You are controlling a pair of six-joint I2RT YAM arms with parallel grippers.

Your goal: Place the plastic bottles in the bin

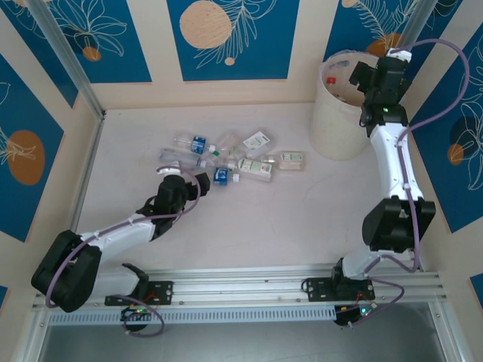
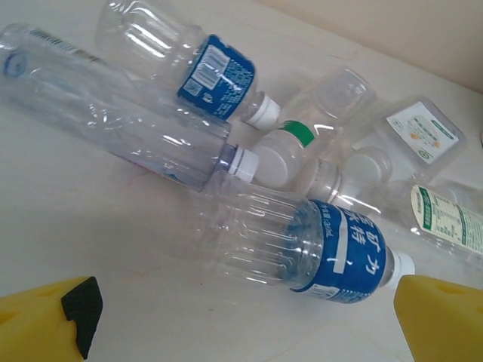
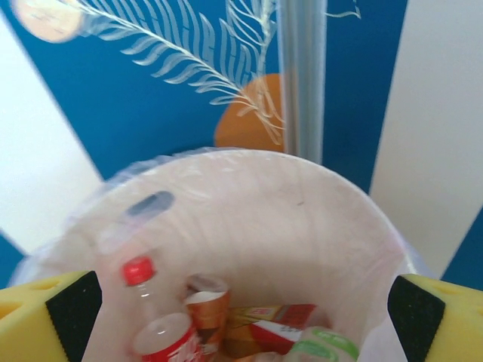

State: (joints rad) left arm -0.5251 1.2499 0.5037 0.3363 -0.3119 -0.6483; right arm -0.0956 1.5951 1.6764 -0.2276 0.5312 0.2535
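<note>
Item 1: plastic bottles. A loose heap of clear, partly crushed bottles lies on its side on the pale table, left of centre in the overhead view. The labels are blue, green and white.

Item 2: blue-labelled bottle. In the left wrist view it lies at lower centre, white cap to the right. It sits just beyond the yellow fingertips, not touching them.

Item 3: left gripper. It is low over the table at the near-left edge of the heap. Its jaws are spread wide, with nothing between them.

Item 4: bin. A round off-white bucket with a thin bag liner stands at the upper right of the overhead view, close to the right end of the heap.

Item 5: right gripper. It hangs above the bin's mouth. Its fingers are at opposite edges of the wrist view and it holds nothing.

Item 6: bin contents. A red-capped bottle and other red, orange and green labelled bottles lie at the bottom.
</note>
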